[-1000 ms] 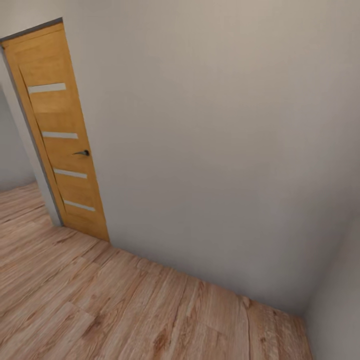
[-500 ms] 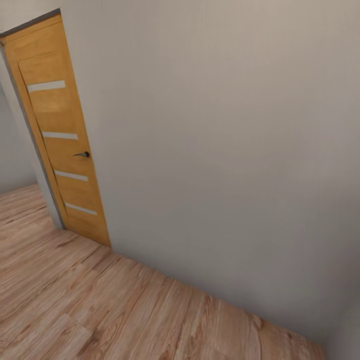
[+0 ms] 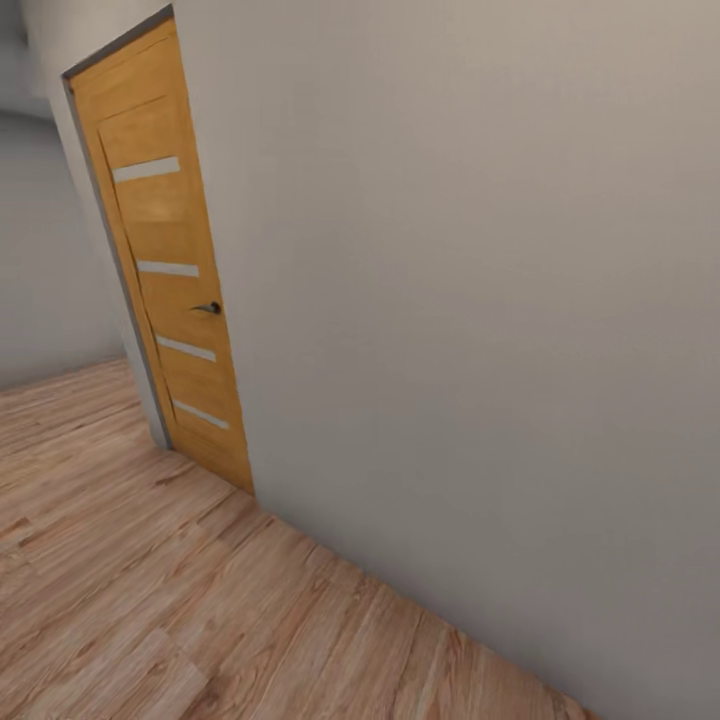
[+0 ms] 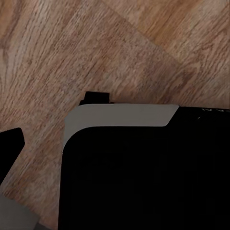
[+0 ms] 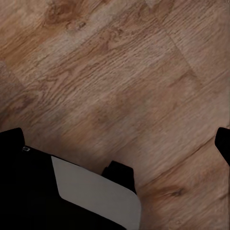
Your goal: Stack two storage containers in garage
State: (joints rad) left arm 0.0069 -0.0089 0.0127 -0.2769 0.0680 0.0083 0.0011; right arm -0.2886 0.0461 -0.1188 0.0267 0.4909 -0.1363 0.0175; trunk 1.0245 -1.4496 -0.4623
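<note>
A plain grey-white wall (image 3: 470,300) and a closed orange wooden door (image 3: 170,270) with four pale horizontal slats and a small dark handle (image 3: 208,308) are seen from the head camera, above a light wood plank floor (image 3: 130,590) that runs away past the door frame. No orange-red container is to be seen in any of the three views, so where the two bins lie cannot be told, and nothing is shown as carried. The task is judged to be at a travelling stage: the boards underfoot are not the dark concrete of the garage, and both the setting down of one bin and the stacking of the other are judged to be left undone. In the left wrist view the same wood floor (image 4: 72,52) is seen over a black and grey part of the robot's body (image 4: 143,167); a similar dark, grey-edged part (image 5: 72,196) is seen in the right wrist view. Dark shapes are cut off at the picture edges, but neither gripper's fingers are shown plainly, so it cannot be told whether they are spread or pressed together. What lies behind the door is hidden.
</note>
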